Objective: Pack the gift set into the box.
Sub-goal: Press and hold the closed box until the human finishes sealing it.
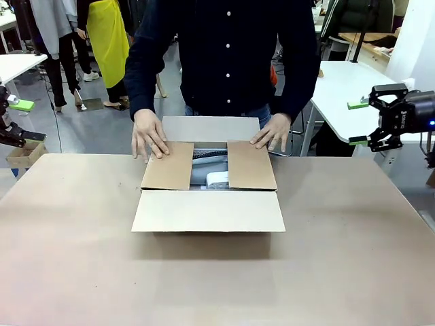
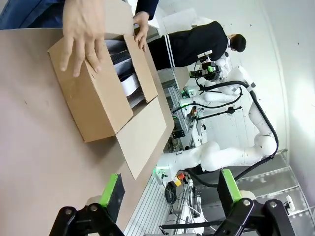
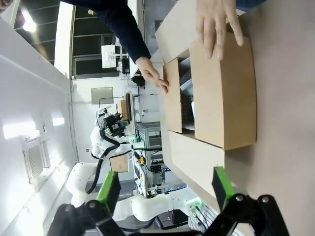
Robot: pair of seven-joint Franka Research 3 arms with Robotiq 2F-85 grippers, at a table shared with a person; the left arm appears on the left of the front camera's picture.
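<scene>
The box stands mid-table with its near flap lying out flat and its far flap open. A person's hands press the two side flaps down. Through the gap between them the gift set shows inside, grey pouch and small white box. My left gripper hangs open off the table's far left edge. My right gripper hangs open off the far right. The left wrist view has the box and gift set beyond the open left gripper. Ahead of the open right gripper is the box.
The brown table has free room to the left, right and front of the carton. A white table stands behind on the right. A small cardboard box sits low at the far left. Other people stand in the background.
</scene>
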